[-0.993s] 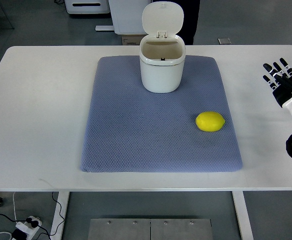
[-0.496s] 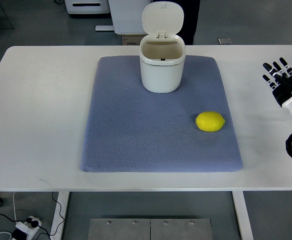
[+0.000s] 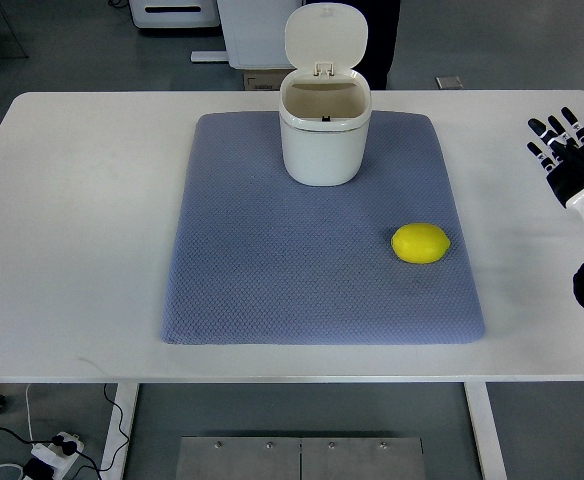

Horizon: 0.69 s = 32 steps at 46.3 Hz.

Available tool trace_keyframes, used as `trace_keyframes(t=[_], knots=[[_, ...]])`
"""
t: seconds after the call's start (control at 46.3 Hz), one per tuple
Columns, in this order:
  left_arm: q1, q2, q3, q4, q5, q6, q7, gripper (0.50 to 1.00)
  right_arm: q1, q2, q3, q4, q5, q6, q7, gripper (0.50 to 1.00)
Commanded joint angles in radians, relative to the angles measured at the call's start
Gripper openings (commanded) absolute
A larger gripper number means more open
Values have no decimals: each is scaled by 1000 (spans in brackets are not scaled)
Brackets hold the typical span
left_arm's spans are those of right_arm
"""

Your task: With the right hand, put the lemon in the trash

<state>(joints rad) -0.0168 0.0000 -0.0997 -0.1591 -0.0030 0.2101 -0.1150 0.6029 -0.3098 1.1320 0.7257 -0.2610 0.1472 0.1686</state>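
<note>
A yellow lemon [image 3: 420,243] lies on the right side of the blue-grey mat [image 3: 272,260]. At the mat's far edge stands a white trash bin [image 3: 323,128], its lid flipped up and its inside showing. My right hand [image 3: 566,150] rests over the table near the right edge, well to the right of the lemon, fingers spread and holding nothing. The left arm does not show.
The white table [image 3: 82,220] carries only the mat and its objects. Beyond the far edge stand white equipment bases [image 3: 177,14] on the floor. A power strip [image 3: 50,452] with cables lies on the floor at the lower left.
My right hand has risen very slightly. The lemon and bin have not moved.
</note>
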Motion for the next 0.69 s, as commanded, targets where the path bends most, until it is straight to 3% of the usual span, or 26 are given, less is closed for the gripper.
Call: trace_keyframes(t=[0.0,0.669], knots=[[0,0,0,0,0,0,0,1000,5,1,0,0,0,0,0,1000],[0,0,0,0,0,0,0,1000,28,-41,-52,1,2,2,0,1000]])
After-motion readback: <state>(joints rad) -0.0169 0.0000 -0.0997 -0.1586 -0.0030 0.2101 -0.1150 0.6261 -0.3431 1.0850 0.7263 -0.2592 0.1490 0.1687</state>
